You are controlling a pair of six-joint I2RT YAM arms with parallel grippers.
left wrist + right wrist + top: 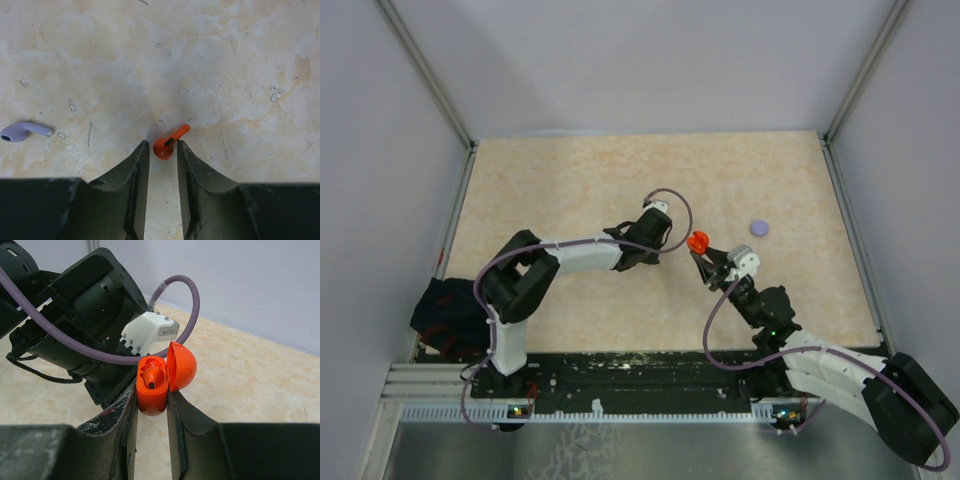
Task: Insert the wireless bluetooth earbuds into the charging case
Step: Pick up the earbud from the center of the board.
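A red earbud point(167, 145) lies on the tabletop between the fingertips of my left gripper point(162, 146). It touches the right finger, and a gap shows on the left side, so the jaws stand open around it. A greyish-purple earbud point(20, 131) lies further left on the table. My right gripper point(151, 400) is shut on the red charging case point(152, 392) and holds it upright above the table. The case's lid point(181, 366) is swung open, and one red earbud point(154, 376) sits inside. In the top view the case point(698, 242) hangs just right of the left gripper point(648, 240).
A small purple disc point(759, 227) lies on the table to the right of the case. A black bundle point(445, 315) sits at the table's near left corner. The left arm's wrist point(75, 315) is close behind the held case. Grey walls enclose the table.
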